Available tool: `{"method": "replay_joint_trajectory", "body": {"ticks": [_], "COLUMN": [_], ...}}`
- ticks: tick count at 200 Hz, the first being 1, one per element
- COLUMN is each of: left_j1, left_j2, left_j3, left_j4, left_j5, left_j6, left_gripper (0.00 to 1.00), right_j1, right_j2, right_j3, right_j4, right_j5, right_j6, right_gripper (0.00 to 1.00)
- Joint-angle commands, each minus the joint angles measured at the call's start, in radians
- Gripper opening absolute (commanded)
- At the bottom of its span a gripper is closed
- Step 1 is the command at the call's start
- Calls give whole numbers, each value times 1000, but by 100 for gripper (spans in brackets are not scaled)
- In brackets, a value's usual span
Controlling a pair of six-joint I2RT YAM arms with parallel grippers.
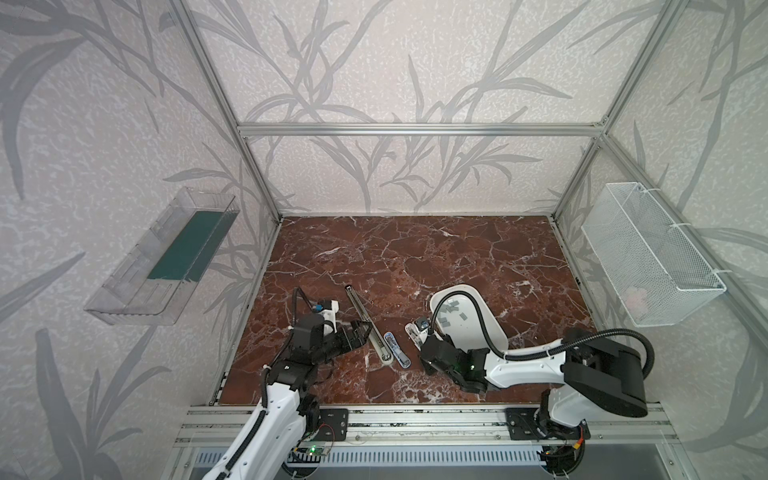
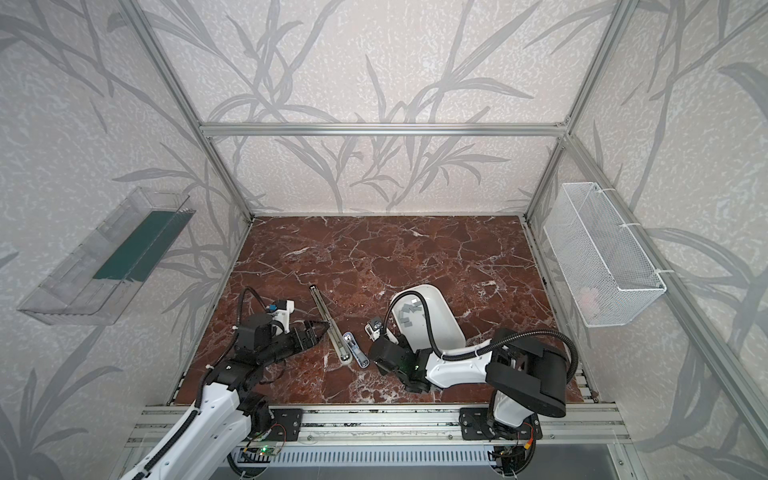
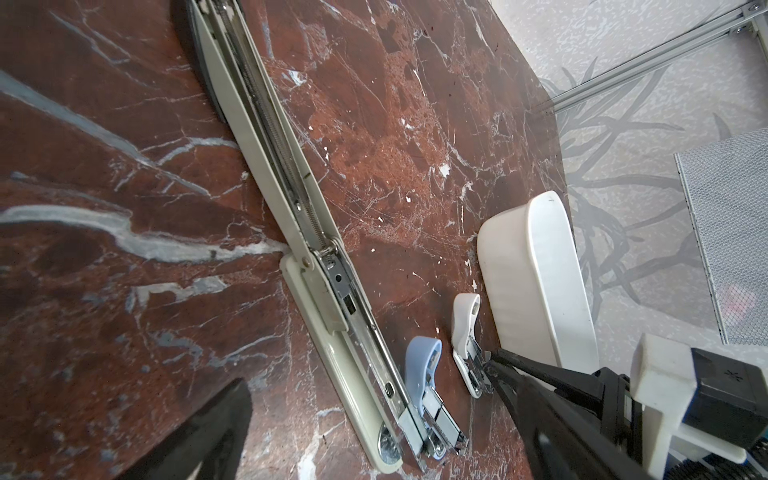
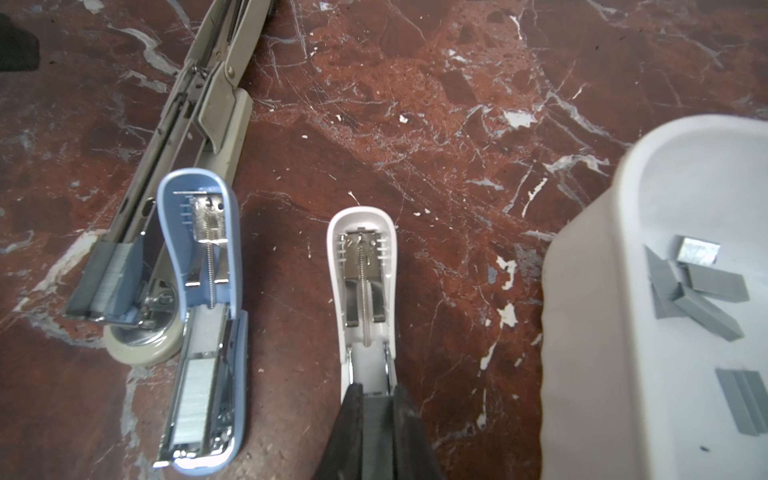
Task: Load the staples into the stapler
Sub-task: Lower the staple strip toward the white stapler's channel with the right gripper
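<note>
**A:** Top views?
**B:** The left end effector (image 1: 362, 334) gapes wide and empty, just beside the long beige stapler (image 1: 365, 316). The blue stapler (image 1: 397, 350) lies beyond that.
**A:** Left wrist?
**B:** The tips of the right end effector (image 3: 492, 365) touch the white stapler (image 3: 465, 332), with the tray (image 3: 540, 270) just behind.
**A:** Right wrist?
**B:** It's pinched nearly closed on a grey staple strip (image 4: 376, 415) at that stapler's channel; loose staples (image 4: 715, 284) lie in the tray alongside

The right gripper (image 4: 376, 390) covers the white stapler's (image 4: 361, 270) front end and most of the pinched staple strip (image 4: 375, 415). The white tray (image 4: 590, 332) runs off-frame.
</note>
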Motion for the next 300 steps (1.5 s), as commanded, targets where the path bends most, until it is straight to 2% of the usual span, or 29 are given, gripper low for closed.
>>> {"method": "replay_joint_trajectory", "body": {"ticks": [1,120,156,186,256,300], "left_j1": [-5,-6,-5,-5,-5,-6], "left_j2": [-12,-23,-24,-25,-29,-29], "left_j3": [9,7,7,7,7,7], "left_j4": [5,0,0,-1,-2,-1], "left_j5": [-15,-20,-21,-21,-25,-26], "left_j6": [3,1,3,2,1,2], "left_gripper": [99,99,99,99,99,99], "right_j1": [-6,-5,-5,-11,-26,-15], "right_j2": [5,-14,-43,-59,-7,42], "right_j3": [23,29,33,34,64,159], "right_j4": [-5,-16,-30,-29,-51,-213], "right_j5": [3,2,3,-12,-61,-8], "right_j6": [11,-9,-23,-20,-51,-140], "right_gripper": [5,5,16,21,26,28]}}
